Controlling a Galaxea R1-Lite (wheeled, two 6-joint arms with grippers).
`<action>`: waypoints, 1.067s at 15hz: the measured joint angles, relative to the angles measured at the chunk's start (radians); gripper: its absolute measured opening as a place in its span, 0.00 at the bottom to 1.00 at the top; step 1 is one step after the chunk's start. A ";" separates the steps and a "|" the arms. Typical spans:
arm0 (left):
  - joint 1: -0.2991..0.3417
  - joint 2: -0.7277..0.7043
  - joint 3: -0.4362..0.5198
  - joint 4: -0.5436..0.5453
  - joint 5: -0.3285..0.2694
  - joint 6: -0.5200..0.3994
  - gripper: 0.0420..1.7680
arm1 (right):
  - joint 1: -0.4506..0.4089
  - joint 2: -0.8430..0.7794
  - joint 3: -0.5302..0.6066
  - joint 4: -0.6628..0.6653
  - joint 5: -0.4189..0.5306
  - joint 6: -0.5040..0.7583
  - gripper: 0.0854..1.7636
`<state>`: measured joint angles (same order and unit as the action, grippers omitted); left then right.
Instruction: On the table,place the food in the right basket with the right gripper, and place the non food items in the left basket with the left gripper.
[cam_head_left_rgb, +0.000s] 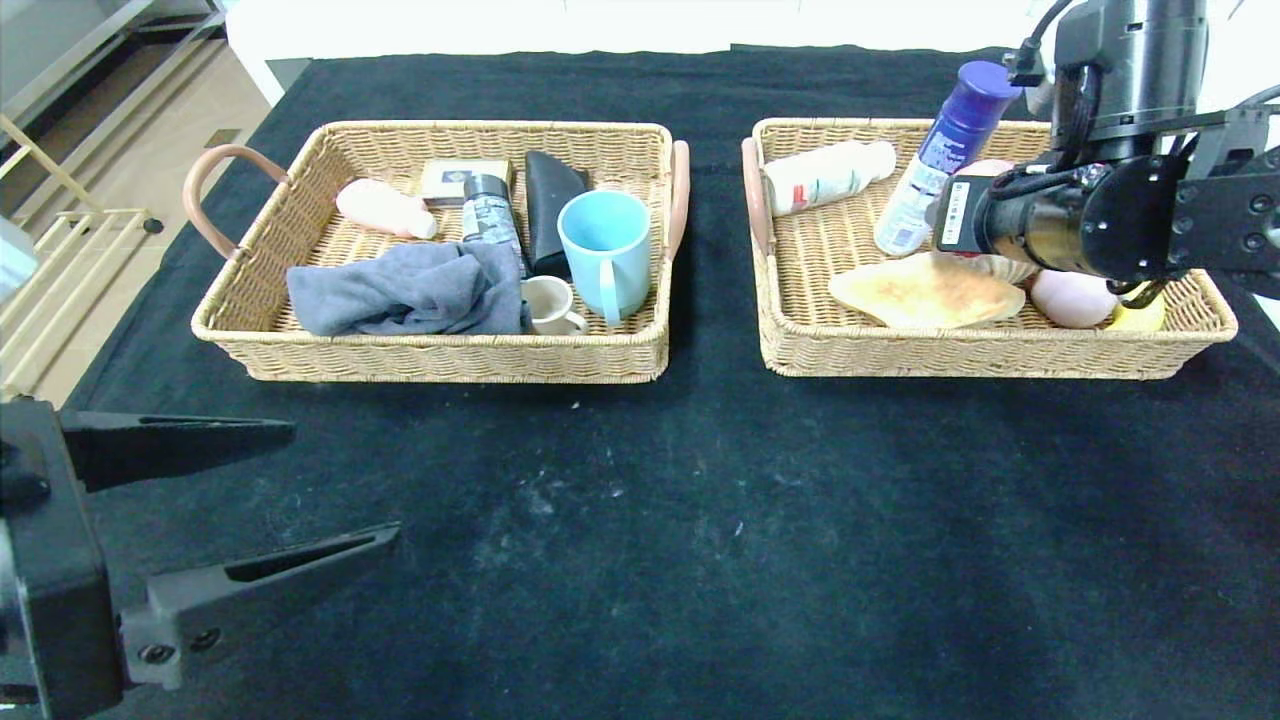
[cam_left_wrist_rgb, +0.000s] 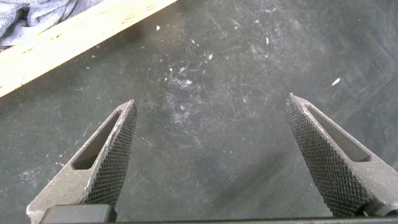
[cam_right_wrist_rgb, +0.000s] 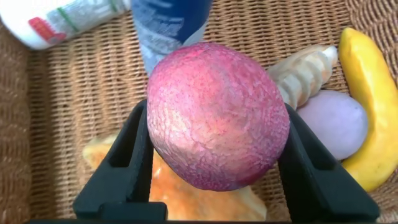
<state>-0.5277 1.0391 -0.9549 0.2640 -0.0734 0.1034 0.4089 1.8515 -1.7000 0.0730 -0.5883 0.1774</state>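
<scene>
Peach (cam_right_wrist_rgb: 217, 115), clamped between the right gripper (cam_right_wrist_rgb: 214, 155)'s fingers, shows whole in the right wrist view, hanging above the right basket (cam_head_left_rgb: 1000, 350) apparently for release, while the head view hides most of it behind the arm and shows the left gripper (cam_head_left_rgb: 300, 500) spread, empty, over the near table (cam_head_left_rgb: 700, 550).

red-pink peach (cam_right_wrist_rgb: 217, 115), claw-gripped (cam_right_wrist_rgb: 214, 155), over right basket (cam_right_wrist_rgb: 74, 118)
</scene>
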 joint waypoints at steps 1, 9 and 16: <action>0.000 0.001 0.000 0.000 0.000 0.000 0.97 | -0.003 0.002 0.000 -0.016 -0.001 0.000 0.65; 0.000 0.006 0.002 0.000 0.000 0.000 0.97 | -0.007 0.002 0.021 -0.031 -0.018 0.003 0.82; -0.001 0.008 0.002 0.000 0.000 0.000 0.97 | 0.006 -0.041 0.080 -0.028 -0.018 0.000 0.91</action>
<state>-0.5291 1.0472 -0.9526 0.2640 -0.0734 0.1038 0.4151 1.8102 -1.6202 0.0451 -0.6066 0.1779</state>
